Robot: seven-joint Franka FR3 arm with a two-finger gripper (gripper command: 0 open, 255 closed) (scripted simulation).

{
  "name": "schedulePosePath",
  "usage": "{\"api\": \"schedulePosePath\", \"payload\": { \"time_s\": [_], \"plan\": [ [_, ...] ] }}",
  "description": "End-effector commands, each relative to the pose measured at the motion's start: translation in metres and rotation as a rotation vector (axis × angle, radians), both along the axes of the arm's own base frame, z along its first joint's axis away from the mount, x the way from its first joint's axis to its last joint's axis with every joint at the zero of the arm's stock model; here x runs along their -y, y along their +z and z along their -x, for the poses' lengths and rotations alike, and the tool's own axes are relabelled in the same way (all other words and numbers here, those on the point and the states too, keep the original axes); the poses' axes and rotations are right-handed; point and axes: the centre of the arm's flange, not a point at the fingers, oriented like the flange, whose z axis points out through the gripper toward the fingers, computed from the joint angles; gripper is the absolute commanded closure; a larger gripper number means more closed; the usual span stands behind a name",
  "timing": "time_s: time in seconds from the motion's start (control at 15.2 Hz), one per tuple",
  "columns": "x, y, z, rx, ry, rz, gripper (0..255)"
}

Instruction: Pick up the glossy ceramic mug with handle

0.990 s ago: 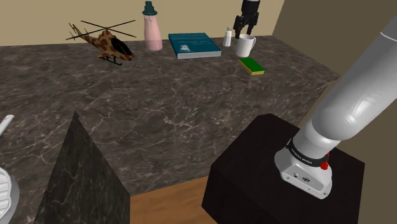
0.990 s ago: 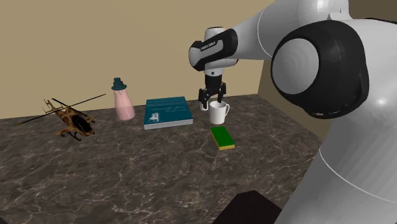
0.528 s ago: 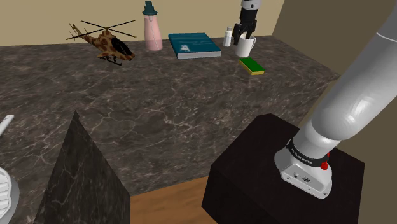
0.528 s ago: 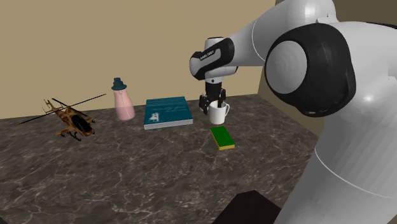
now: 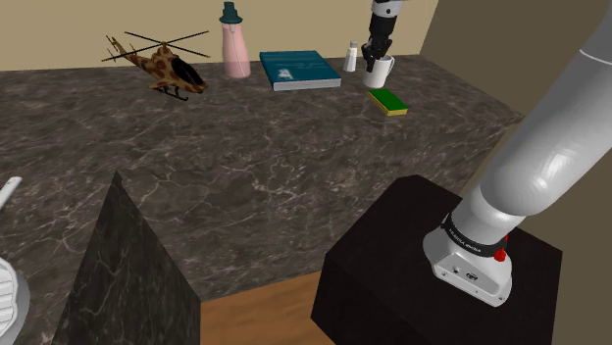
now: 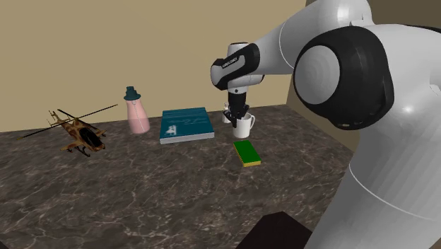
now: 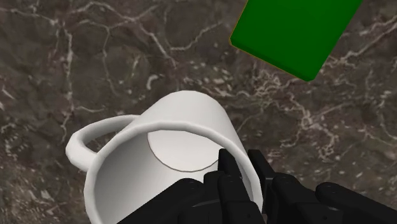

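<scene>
Mug point(image 7: 184, 114): white and glossy, it is standing upright on the dark marbled tabletop point(image 5: 245, 167), near one short edge of the teal book point(image 5: 299, 69).
Tool point(image 7: 243, 159): it is clenching on the mug's wall, with one finger reaching inside the rim and the other pressing on the outside. This is on the side away from the handle point(image 7: 83, 140).
Slip risk: the pinch is taking only a narrow strip of smooth wall near the rim. I judge that the mug could be swinging or sliding out of the tool on the lift, with the handle's weight pulling it round.
Knock risk: a tilting mug could be striking the small white bottle point(image 5: 351, 57), which is standing near the book's corner. It could also be dropping onto the green pad point(image 7: 296, 32), which is lying a little farther from the book than the mug.
Hidden: the mug's wall and the tool's knuckles are covering the finger pads, so the depth of the bite is not showing. Part of the rim is running out of the wrist view, and in the shoulder view the tool is covering the mug's mouth.
Hard to make out: the bottle's details are staying too small to read.
</scene>
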Motion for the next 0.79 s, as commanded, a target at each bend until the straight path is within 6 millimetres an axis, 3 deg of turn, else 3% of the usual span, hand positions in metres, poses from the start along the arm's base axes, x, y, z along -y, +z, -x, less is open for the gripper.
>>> {"api": "schedulePosePath", "payload": {
  "time_s": [0.0, 0.13, 0.73],
  "plan": [
    [0.000, 0.000, 0.000, 0.000, 0.000, 0.000, 255],
    [0.000, 0.000, 0.001, 0.000, 0.000, 0.000, 255],
    [0.000, 0.047, 0.001, 0.000, 0.000, 0.000, 255]
  ]
}}
